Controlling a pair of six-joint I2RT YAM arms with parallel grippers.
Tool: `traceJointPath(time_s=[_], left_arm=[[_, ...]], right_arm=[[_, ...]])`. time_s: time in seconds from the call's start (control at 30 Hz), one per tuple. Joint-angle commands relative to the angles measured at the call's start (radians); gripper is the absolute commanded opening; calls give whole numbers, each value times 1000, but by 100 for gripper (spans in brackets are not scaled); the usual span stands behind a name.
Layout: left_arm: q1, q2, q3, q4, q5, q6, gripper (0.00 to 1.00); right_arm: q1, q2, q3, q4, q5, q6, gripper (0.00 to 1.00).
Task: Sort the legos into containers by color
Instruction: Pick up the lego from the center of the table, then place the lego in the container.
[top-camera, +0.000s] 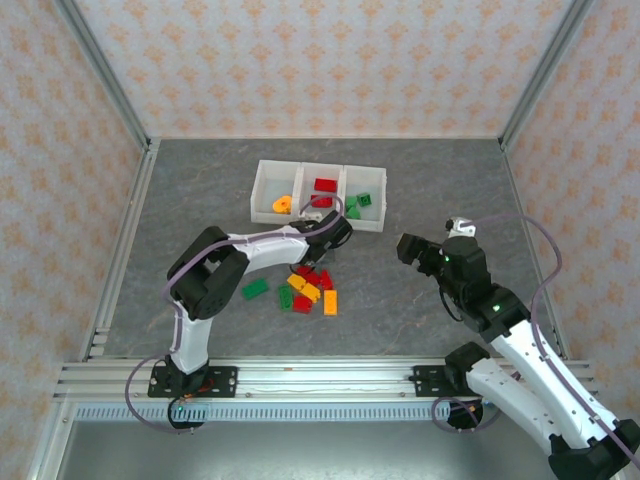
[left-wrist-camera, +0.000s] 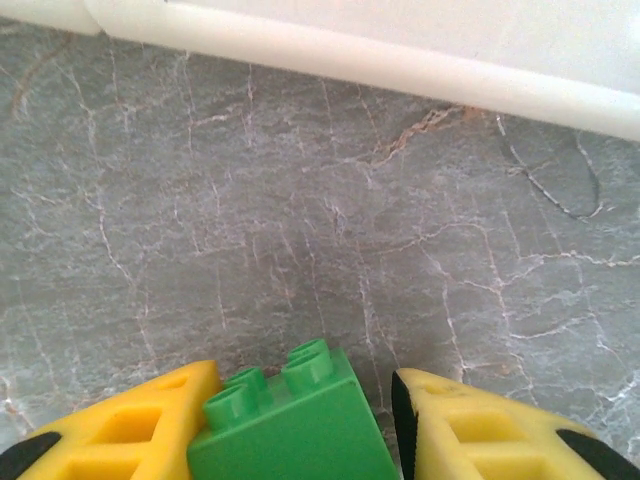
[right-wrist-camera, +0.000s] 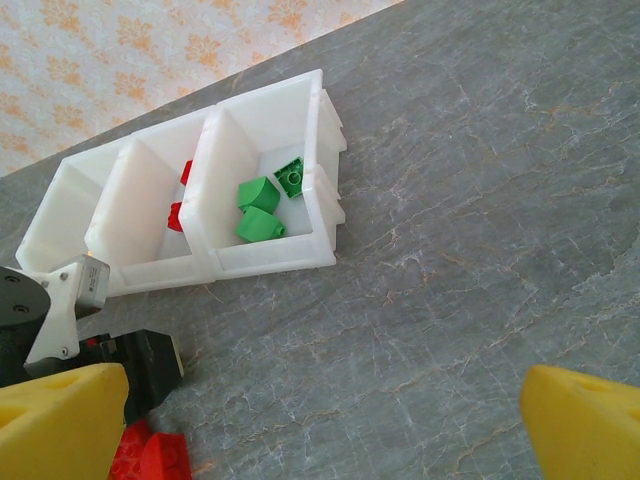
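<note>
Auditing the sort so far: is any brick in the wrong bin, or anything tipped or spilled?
Nothing stands out: the tray sits upright, orange ring in its left bin, red bricks in the middle, green bricks in the right.

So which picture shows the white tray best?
The top view. The whole tray is there, and you can look down into all three bins. The right wrist view shows it slanted, with the far bin's inside mostly hidden. The left wrist view catches a strip of its white wall.
</note>
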Motion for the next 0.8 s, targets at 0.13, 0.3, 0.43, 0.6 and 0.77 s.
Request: traceJointPath(time_s=[0.13,0.3,0.43,0.6,0.77], left_arm=[[4,-162,-21,123,-4,68,30],[2,-217,-13,242,18,89,30],[2,-170,105,250,7,138,30],[4,-38,288,282,19,211,30],[11,130,500,298,42,275,33]], right_arm=[[1,3,-9,15,24,-3,100],[0,3,-9,13,31,-3,100],[1,3,-8,12,34,-2,100],[1,2,-9,16,32,-3,100],[1,0,-14,19,26,-1,100]])
